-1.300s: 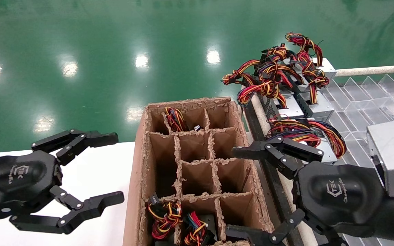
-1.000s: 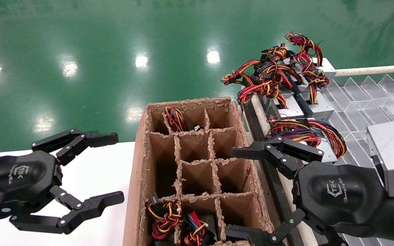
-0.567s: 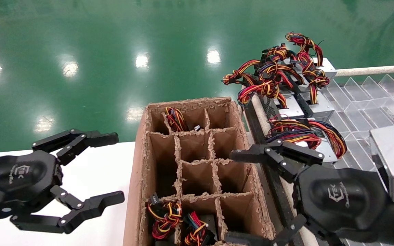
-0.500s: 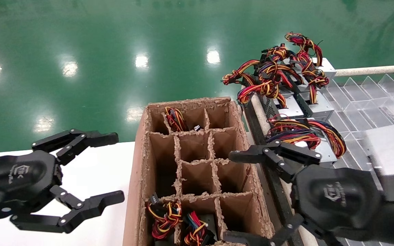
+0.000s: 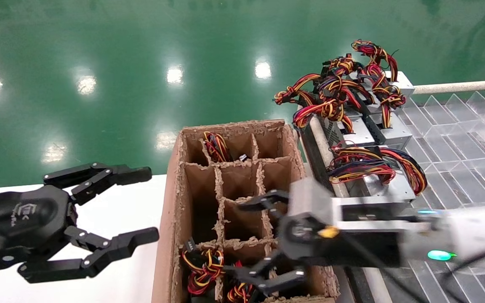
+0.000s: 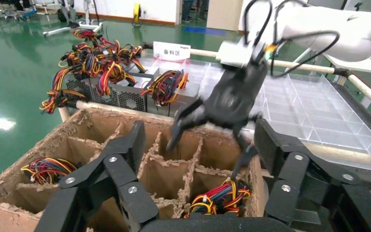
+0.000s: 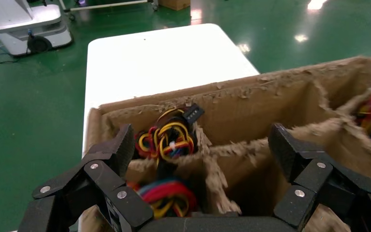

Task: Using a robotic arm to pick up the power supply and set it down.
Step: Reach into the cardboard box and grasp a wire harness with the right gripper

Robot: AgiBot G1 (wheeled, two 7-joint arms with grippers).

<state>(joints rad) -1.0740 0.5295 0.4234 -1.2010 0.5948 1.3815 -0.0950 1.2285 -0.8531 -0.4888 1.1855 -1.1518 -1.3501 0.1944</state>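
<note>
Only the wire bundle of the power supply point(image 5: 203, 264) shows, red, yellow, orange and black, in the near-left cell of the cardboard box point(image 5: 171, 219). Its metal body is hidden inside the cell. The right wrist view shows that bundle point(image 7: 166, 137) with a black connector. My right gripper point(image 5: 242, 240) hangs open over the box's near cells, just right of the bundle, with nothing between its fingers point(image 7: 202, 145). The neighbouring cell holds a unit with blue-and-red wires point(image 5: 241, 287). My left gripper point(image 5: 145, 204) is open over the white table point(image 5: 133, 206), left of the box; its wrist view point(image 6: 201, 140) looks across the box.
A clear-divided rack point(image 5: 457, 143) stands right of the box. It holds several silver units with tangled wires point(image 5: 339, 90), one with long splayed wires point(image 5: 373, 164). Another bundle point(image 5: 214, 145) sits in a far cell. Green floor lies beyond.
My right arm has swung left from the rack edge to above the box's near cells, its wrist turned. The left gripper has stayed in place. The power supply has not moved.
</note>
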